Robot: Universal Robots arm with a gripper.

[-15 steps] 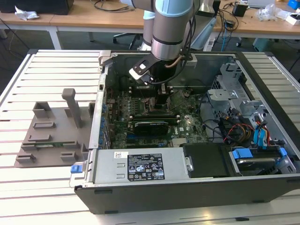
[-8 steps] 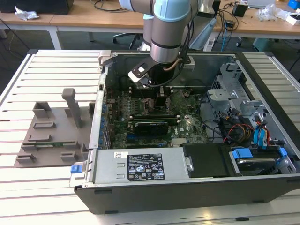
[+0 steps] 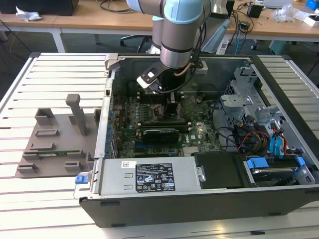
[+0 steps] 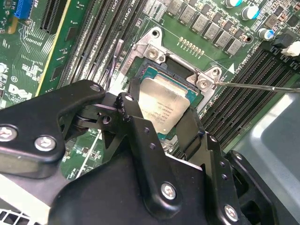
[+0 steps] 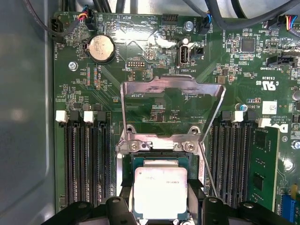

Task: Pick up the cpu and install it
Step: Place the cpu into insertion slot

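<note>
We see the tool (image 4: 161, 123) clenched on the cpu (image 4: 165, 104), holding it just over the open socket (image 5: 159, 158) on the motherboard (image 5: 154, 61).

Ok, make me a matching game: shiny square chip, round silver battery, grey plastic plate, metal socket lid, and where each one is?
1 silvery square cpu
2 round silver coin battery
3 grey plastic slotted fixture plate
4 metal socket lid

A outside the computer case, on the slatted table
B swung open
C at the open socket
D on the green circuit board

Pairs: 1-C, 2-D, 3-A, 4-B
</note>
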